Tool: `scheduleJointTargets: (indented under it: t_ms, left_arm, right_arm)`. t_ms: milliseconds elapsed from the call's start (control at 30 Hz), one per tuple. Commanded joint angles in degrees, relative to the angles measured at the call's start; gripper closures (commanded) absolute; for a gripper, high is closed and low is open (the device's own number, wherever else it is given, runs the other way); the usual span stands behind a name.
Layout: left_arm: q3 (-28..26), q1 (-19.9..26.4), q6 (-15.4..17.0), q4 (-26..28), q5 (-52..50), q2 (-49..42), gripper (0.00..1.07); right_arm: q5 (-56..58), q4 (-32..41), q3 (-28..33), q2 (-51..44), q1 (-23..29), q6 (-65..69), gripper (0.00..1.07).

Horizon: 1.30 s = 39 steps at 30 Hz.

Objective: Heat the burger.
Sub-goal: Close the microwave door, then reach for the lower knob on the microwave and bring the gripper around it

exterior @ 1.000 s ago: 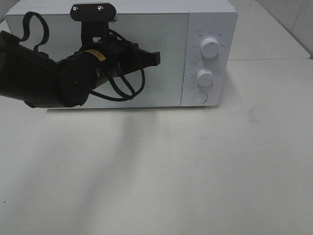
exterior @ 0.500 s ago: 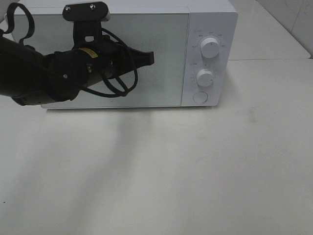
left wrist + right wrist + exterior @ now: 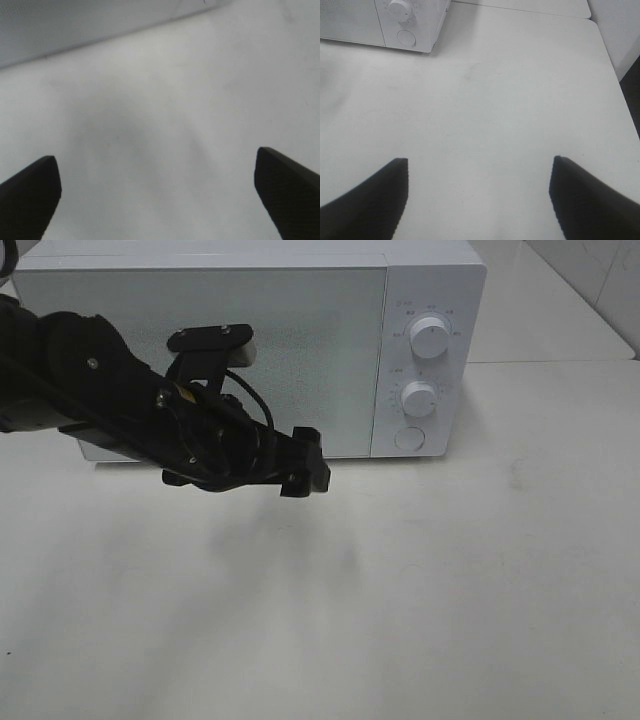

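High view, microwave: a white microwave [image 3: 250,340] stands at the back of the pale table [image 3: 420,600], with its door [image 3: 300,350] shut flat.
High view, controls: the right-hand panel carries an upper knob [image 3: 431,336], a lower knob [image 3: 420,398] and a round button [image 3: 409,438] beneath them.
High view, left arm: the black left arm [image 3: 90,390] reaches in from the left across the front of the door, sloping down toward the table.
High view, left gripper: the left gripper [image 3: 308,462] hangs just in front of the microwave's lower edge, above the table, and I can see nothing in it.
Left wrist view, fingers: both dark fingers [image 3: 30,195] stand wide apart with only table surface between them. The microwave's base runs along beyond them.
Right wrist view, right gripper: the right gripper [image 3: 480,161] also has its fingers spread and holds nothing. It is over the table, well apart from the microwave's knob corner.
Task's thing: I cannot tell where the burger lies. None of the views shows it, and I cannot see through the door from here.
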<state>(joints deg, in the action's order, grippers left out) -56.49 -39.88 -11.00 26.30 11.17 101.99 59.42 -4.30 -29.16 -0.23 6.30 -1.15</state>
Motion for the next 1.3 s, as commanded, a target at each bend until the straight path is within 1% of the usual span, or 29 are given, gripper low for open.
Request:
scheduleJointTargets:
  t_ms: [33, 67, 133, 200, 233, 300, 333, 367, 400, 433, 467, 533, 567, 600, 633, 667, 700, 733, 767, 800, 833, 867, 900, 933, 967, 1000, 1033, 1133, 1300]
  left_arm:
    - [0.17, -0.17, -0.29, -3.21, 10.37, -3.78, 0.08]
    - [0.17, -0.17, -0.29, -3.21, 10.37, -3.78, 0.08]
    - [0.17, 0.06, -0.23, -7.62, 15.99, -6.30, 0.08]
    - [0.17, 0.06, 0.00, -8.65, 17.82, -6.99, 0.08]
    - [0.17, 0.17, 1.43, -9.91, 21.94, -8.59, 0.08]
    - [0.17, 0.17, 2.01, -10.49, 23.26, -9.22, 0.08]
    - [0.17, 1.15, 4.01, -11.52, 25.90, -10.60, 0.08]
    - [0.17, 1.15, 4.01, -11.52, 25.90, -10.60, 0.08]
    - [0.17, 1.66, 4.98, -11.57, 27.56, -11.23, 0.08]
    - [0.17, 3.61, 5.79, -11.75, 31.00, -12.49, 0.08]
    - [0.17, 3.61, 5.79, -11.75, 31.00, -12.49, 0.08]
    - [0.17, 8.31, 5.79, -11.75, 35.58, -14.27, 0.08]
    - [0.17, 8.31, 5.79, -11.75, 35.58, -14.27, 0.08]
    - [0.17, 10.20, 5.61, -11.86, 37.01, -14.95, 0.08]
    - [0.17, 13.75, 5.27, -11.97, 39.82, -16.21, 0.08]
    - [0.17, 13.75, 5.27, -11.97, 39.82, -16.21, 0.08]
    - [0.17, 15.81, 5.27, -12.15, 41.31, -16.96, 0.08]
    - [0.17, 19.60, 4.98, -12.55, 44.23, -18.39, 0.08]
    - [0.17, 19.60, 4.98, -12.55, 44.23, -18.39, 0.08]
    - [0.17, 23.61, 4.87, -13.35, 46.87, -19.65, 0.08]
    - [0.17, 25.44, 4.87, -14.09, 48.30, -20.34, 0.08]
    - [0.17, 25.44, 4.87, -14.09, 48.30, -20.34, 0.08]
    - [0.17, 28.59, 4.87, -15.81, 50.94, -21.60, 0.08]
    - [0.17, 28.59, 4.87, -15.81, 50.94, -21.60, 0.08]
    - [0.17, 31.28, 4.87, -17.13, 53.51, -22.92, 0.08]
    - [0.17, 31.28, 4.87, -17.13, 53.51, -22.92, 0.08]
    - [0.17, 33.58, 5.10, -17.76, 55.92, -24.24, 0.08]
    - [0.23, 36.04, 5.10, -17.82, 58.16, -26.76, 0.08]
    - [2.12, 36.84, 5.33, -18.33, 59.36, -31.23, 0.08]
  right_arm:
    - [-0.29, -0.34, 0.17, -1.49, 0.06, 0.40, 0.31]
    - [-0.29, -0.34, 0.17, -1.49, 0.06, 0.40, 0.31]
    - [-0.29, -0.34, 0.17, -1.49, 0.06, 0.40, 0.31]
    - [-0.29, -0.34, 0.17, -1.49, 0.06, 0.40, 0.31]
    - [-0.29, -0.34, 0.17, -1.49, 0.06, 0.40, 0.31]
    - [-0.29, -0.34, 0.17, -1.49, 0.06, 0.40, 0.31]
    - [-0.29, -0.34, 0.17, -1.49, 0.06, 0.40, 0.31]
    - [-0.29, -0.34, 0.17, -1.49, 0.06, 0.40, 0.31]
    - [-0.29, -0.34, 0.17, -1.49, 0.06, 0.40, 0.31]
    - [-0.29, -0.34, 0.17, -1.49, 0.06, 0.40, 0.31]
    - [-0.29, -0.34, 0.17, -1.49, 0.06, 0.40, 0.31]
    - [-0.29, -0.34, 0.17, -1.49, 0.06, 0.40, 0.31]
    - [-0.29, -0.34, 0.17, -1.49, 0.06, 0.40, 0.31]
    - [-0.29, -0.34, 0.17, -1.49, 0.06, 0.40, 0.31]
    - [-0.29, -0.34, 0.17, -1.49, 0.06, 0.40, 0.31]
    - [-0.29, -0.34, 0.17, -1.49, 0.06, 0.40, 0.31]
    - [-0.29, -0.34, 0.17, -1.49, 0.06, 0.40, 0.31]
    - [-0.29, -0.34, 0.17, -1.49, 0.06, 0.40, 0.31]
    - [-0.29, -0.34, 0.17, -1.49, 0.06, 0.40, 0.31]
    - [-0.29, -0.34, 0.17, -1.49, 0.06, 0.40, 0.31]
    - [-0.29, -0.34, 0.17, -1.49, 0.06, 0.40, 0.31]
    - [-0.29, -0.34, 0.17, -1.49, 0.06, 0.40, 0.31]
    - [-0.29, -0.34, 0.17, -1.49, 0.06, 0.40, 0.31]
    - [-0.29, -0.34, 0.17, -1.49, 0.06, 0.40, 0.31]
    - [-0.29, -0.34, 0.17, -1.49, 0.06, 0.40, 0.31]
    - [-0.29, -0.34, 0.17, -1.49, 0.06, 0.40, 0.31]
    - [-0.29, -0.34, 0.17, -1.49, 0.06, 0.40, 0.31]
    - [-0.29, -0.34, 0.17, -1.49, 0.06, 0.40, 0.31]
    - [-0.29, -0.34, 0.17, -1.49, 0.06, 0.40, 0.31]
